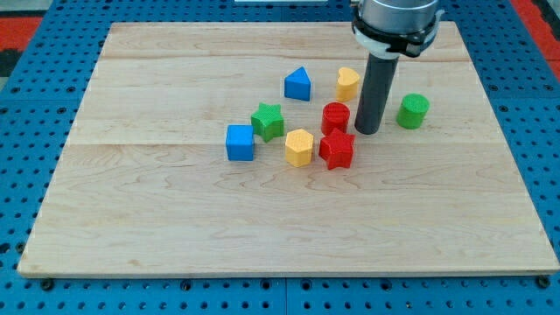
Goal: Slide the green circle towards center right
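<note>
The green circle [412, 111] stands on the wooden board [175, 210] at the view's right, a little above mid-height. My tip [367, 131] rests on the board to the circle's left, a short gap apart. The tip is just right of the red cylinder [335, 116] and above right of the red star [336, 150]. The rod rises to the arm's grey body at the view's top.
A yellow block [347, 83] and a blue triangular block [297, 84] lie above left of the tip. A green star [268, 121], a blue cube [240, 143] and a yellow hexagon [299, 147] lie to the left. Blue pegboard [35, 105] surrounds the board.
</note>
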Action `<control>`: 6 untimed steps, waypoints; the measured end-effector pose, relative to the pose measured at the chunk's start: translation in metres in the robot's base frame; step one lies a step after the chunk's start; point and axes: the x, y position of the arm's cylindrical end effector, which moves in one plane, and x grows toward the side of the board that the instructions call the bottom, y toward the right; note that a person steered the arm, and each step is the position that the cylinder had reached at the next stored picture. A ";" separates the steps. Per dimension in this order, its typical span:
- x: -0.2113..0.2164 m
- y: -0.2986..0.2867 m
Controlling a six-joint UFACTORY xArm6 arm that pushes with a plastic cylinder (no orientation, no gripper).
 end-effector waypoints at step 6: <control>-0.023 0.091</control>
